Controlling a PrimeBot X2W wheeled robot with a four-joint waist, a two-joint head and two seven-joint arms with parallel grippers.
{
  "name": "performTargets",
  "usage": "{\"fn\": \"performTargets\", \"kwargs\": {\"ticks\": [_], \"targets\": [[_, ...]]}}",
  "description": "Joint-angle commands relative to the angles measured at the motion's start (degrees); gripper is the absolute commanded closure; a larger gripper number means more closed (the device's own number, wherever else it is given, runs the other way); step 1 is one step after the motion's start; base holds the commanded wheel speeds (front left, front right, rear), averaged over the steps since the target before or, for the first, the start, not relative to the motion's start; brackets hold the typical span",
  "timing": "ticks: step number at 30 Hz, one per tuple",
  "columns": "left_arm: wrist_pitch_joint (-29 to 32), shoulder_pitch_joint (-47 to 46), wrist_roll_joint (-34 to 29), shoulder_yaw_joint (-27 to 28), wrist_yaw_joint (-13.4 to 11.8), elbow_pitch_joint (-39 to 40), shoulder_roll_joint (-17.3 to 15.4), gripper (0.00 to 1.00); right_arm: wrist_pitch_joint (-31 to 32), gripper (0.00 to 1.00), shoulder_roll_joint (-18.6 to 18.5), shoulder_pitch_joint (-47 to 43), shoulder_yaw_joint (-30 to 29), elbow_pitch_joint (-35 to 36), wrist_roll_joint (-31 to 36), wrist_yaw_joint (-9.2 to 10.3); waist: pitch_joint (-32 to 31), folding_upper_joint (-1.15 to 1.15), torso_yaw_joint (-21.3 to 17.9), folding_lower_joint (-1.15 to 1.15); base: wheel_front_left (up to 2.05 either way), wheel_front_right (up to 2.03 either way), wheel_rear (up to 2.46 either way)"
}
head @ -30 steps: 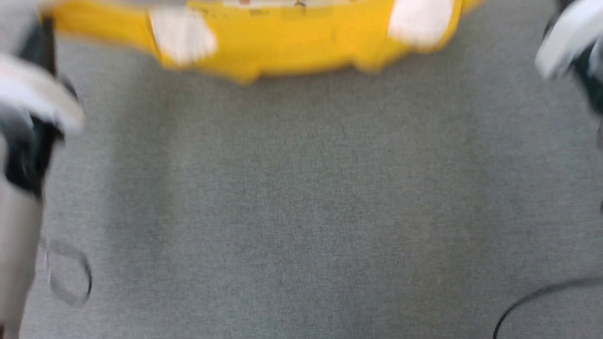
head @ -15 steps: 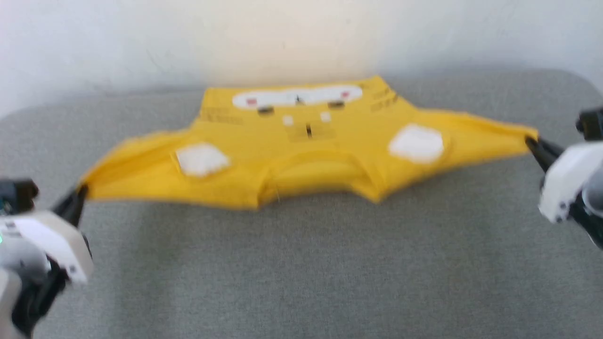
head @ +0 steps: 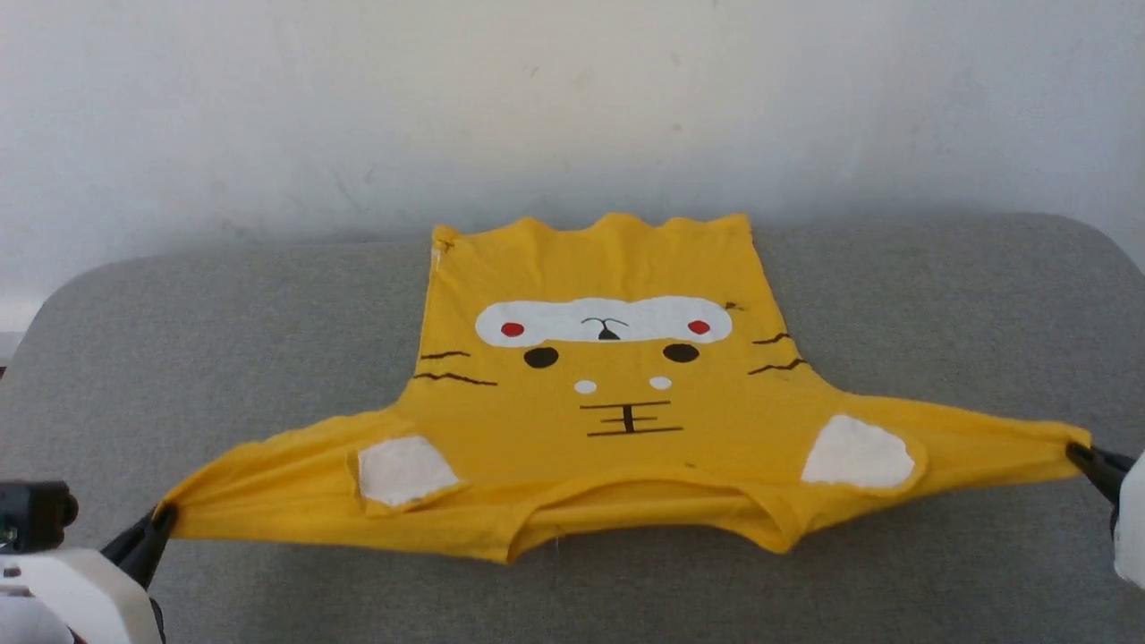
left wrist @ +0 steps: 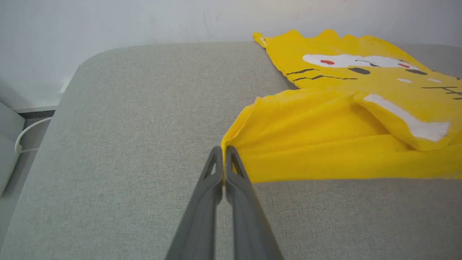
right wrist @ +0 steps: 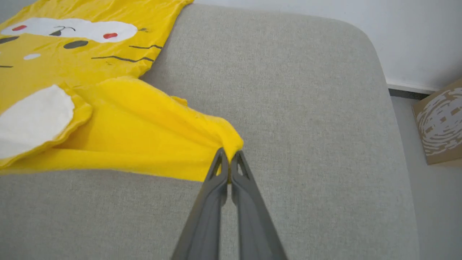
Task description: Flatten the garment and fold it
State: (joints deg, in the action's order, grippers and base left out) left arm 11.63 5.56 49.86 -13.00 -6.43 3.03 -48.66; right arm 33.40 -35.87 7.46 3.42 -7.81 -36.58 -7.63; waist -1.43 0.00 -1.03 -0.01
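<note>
The garment (head: 617, 420) is a mustard-yellow T-shirt lying print up on the grey table (head: 268, 322), hem toward the wall and collar toward me. Its print has white patches, red and black dots and black lines. Both sleeves are pulled out sideways and taut. My left gripper (head: 159, 523) is shut on the left sleeve tip, as the left wrist view confirms at the gripper (left wrist: 223, 151) pinching the garment (left wrist: 325, 144). My right gripper (head: 1081, 454) is shut on the right sleeve tip, with the gripper (right wrist: 228, 156) biting the garment (right wrist: 137, 126) in the right wrist view.
A pale wall (head: 572, 98) rises just behind the table. A cardboard box (right wrist: 440, 126) stands on the floor past the table's right end. A white cable (left wrist: 27, 135) lies on the floor off the left end.
The head camera has tilted up, so the whole shirt and wall now show. Both grippers still hold the sleeve tips, and the sleeves stay stretched apart.
</note>
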Motion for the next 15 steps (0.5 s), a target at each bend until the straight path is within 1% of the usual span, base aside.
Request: {"fn": "performTargets", "kwargs": {"ticks": [1,4,7,9,10,11,13,15], "targets": [[0.2,2.0,0.5,0.7,-0.9,0.9,-1.0,1.00,2.4,1.00,0.4,-2.7,-2.2,2.1,0.4,0.14,-0.1,0.00,0.5,0.01,0.00,0.00,0.00],[1.6,5.3,1.7,0.4,-1.3,4.1,-1.4,1.00,8.0,1.00,1.8,-8.6,-5.8,7.3,0.9,0.14,0.8,0.00,0.9,0.01,0.00,0.00,0.00],[3.0,7.1,2.9,-1.1,-1.4,6.8,-0.4,1.00,11.5,1.00,3.2,-13.8,-8.3,10.6,2.2,0.14,2.0,0.00,1.6,0.01,0.00,0.00,0.00],[3.4,7.7,2.0,-3.2,-0.5,8.4,0.0,1.00,13.5,1.00,4.5,-16.4,-9.1,11.9,2.6,0.14,2.8,0.00,1.9,0.01,0.00,0.00,0.00],[3.5,7.8,1.4,-4.6,0.6,9.2,0.2,1.00,14.1,1.00,5.0,-17.4,-9.3,12.4,3.0,0.14,3.2,0.00,2.0,0.01,0.00,0.00,0.00],[3.5,7.8,1.3,-5.6,1.0,9.4,1.0,1.00,14.6,1.00,5.4,-18.3,-9.4,12.7,3.6,0.14,3.5,0.00,2.2,0.01,0.00,0.00,0.00],[3.8,7.7,0.7,-7.6,1.6,9.6,2.3,1.00,16.0,1.00,5.5,-20.1,-8.9,12.8,4.9,0.14,4.4,0.00,2.6,0.01,0.00,0.00,0.00],[4.4,7.3,-0.5,-9.4,1.6,9.2,3.0,1.00,16.6,1.00,5.6,-21.1,-8.6,12.9,5.7,0.14,5.2,0.00,3.1,0.01,0.00,0.00,0.00]]}}
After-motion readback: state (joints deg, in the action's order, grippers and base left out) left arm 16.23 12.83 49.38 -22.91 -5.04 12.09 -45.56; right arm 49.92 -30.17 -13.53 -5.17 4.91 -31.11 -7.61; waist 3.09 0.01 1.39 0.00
